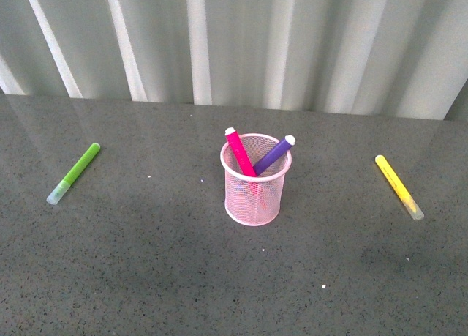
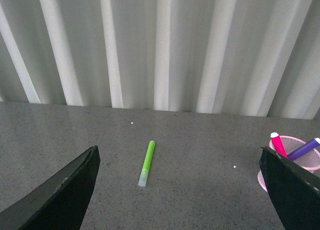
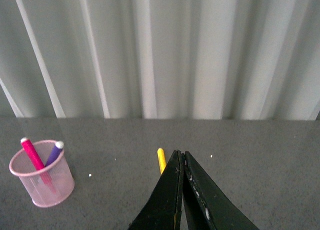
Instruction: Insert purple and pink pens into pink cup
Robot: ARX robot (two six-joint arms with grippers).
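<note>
Grey speckled surface runs back to a pale ribbed wall. At its middle stands the cup, with the pink pen and purple pen already leaning inside, tips above the rim. Well left of the cup lies a green pen; well right, a yellow pen. The left hand is spread wide and empty; the right hand is pressed closed, holding nothing. Likely risk: an arm brushing the light cup and tipping it. Open room surrounds the cup.
</note>
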